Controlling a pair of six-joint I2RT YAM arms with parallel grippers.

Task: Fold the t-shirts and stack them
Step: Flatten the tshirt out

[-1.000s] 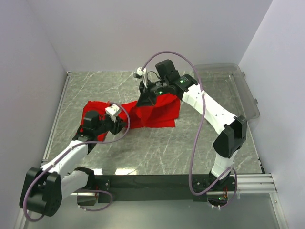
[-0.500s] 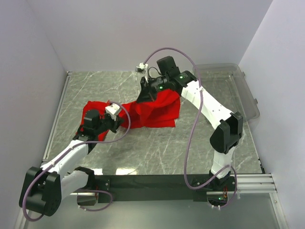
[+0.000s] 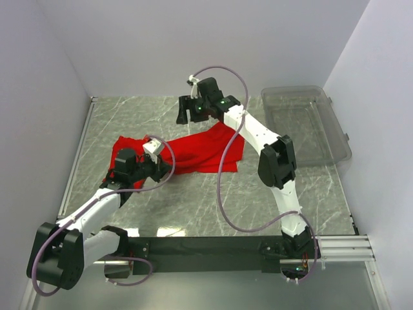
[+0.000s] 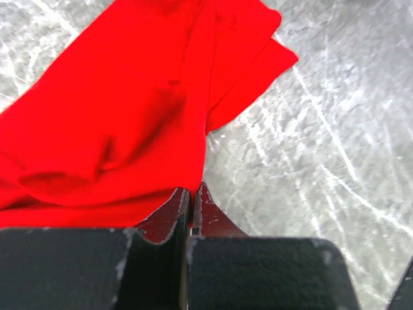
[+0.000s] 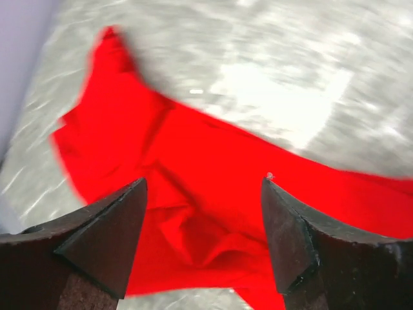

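Observation:
The red t-shirt (image 3: 206,152) lies rumpled across the middle of the marble table (image 3: 213,200), stretching from left to centre. My left gripper (image 3: 165,170) is low at its near edge. In the left wrist view its jaws (image 4: 191,191) are shut on the hem of the t-shirt (image 4: 116,110). My right gripper (image 3: 183,111) hovers past the shirt's far edge, open. In the right wrist view its fingers (image 5: 203,184) stand wide apart above the t-shirt (image 5: 193,148), holding nothing.
A clear plastic bin (image 3: 342,139) sits at the back right of the table. White walls close in the left, back and right sides. The black base rail (image 3: 206,245) runs along the near edge.
My right gripper has opened and let go of the t-shirt, then swung down and back. The lifted cloth has dropped flat. The left gripper has stayed at the hem.

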